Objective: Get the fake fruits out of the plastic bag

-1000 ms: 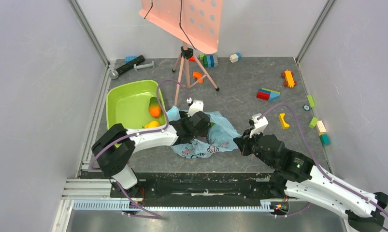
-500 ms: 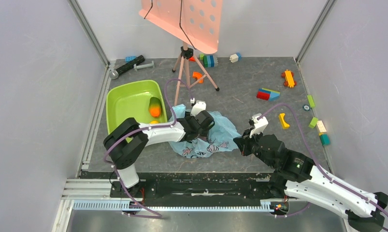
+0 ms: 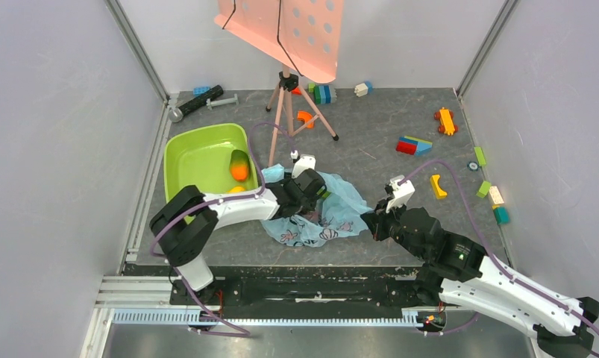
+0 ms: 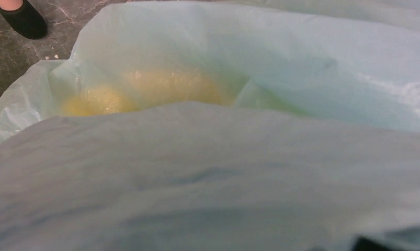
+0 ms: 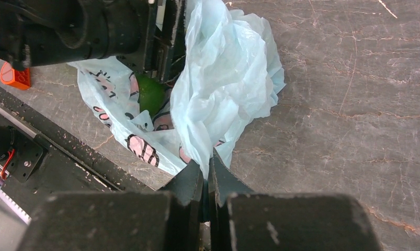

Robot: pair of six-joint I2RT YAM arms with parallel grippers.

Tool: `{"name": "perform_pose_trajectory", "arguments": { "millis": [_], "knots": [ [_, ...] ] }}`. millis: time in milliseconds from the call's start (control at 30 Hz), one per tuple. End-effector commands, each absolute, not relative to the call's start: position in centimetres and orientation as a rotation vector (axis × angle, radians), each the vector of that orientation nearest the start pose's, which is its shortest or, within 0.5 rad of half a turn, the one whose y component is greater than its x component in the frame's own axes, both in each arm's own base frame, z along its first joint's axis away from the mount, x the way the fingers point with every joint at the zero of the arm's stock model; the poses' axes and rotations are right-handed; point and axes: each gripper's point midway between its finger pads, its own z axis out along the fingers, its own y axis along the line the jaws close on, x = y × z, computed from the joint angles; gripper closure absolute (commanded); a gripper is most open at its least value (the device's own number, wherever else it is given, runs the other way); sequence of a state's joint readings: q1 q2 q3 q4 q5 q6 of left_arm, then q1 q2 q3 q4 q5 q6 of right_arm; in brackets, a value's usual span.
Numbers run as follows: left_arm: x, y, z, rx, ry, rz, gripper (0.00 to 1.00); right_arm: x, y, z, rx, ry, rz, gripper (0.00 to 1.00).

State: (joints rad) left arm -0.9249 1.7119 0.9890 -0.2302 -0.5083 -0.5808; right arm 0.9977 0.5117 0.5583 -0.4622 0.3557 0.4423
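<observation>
Pinching the plastic bag [image 5: 218, 78] edge, right hand [image 5: 207, 168]; left hand [image 3: 309, 200] buried inside, spread unclear.

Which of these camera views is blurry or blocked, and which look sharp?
Left wrist: the plastic bag fills the frame close to the lens, soft and out of focus, a yellow fruit only a haze through it. Right wrist: bag creases and a green fruit are crisp; the right tool at the bottom is dark. Top external: sharp, evenly lit, sheen on the green tub.
</observation>
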Motion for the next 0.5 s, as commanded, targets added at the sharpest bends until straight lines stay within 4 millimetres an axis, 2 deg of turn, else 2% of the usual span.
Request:
{"name": "perform_pose_trajectory", "arguments": {
  "millis": [0, 233, 467],
  "knots": [
    [27.6, -28.7, 7.6, 0.281, 2.327, -0.245, 0.35, 17.0, 17.8, 18.6, -0.302, 1.962, 0.593, 1.00],
    [24.8, -30.4, 11.2, 0.424, 2.324, -0.477, 0.34, 17.0, 17.9, 18.6, -0.300, 1.961, 0.595, 1.00],
    [22.3, -30.6, 12.9, 0.498, 2.338, -0.604, 0.34, 17.0, 18.1, 18.7, -0.302, 1.960, 0.608, 1.00]
  ]
}}
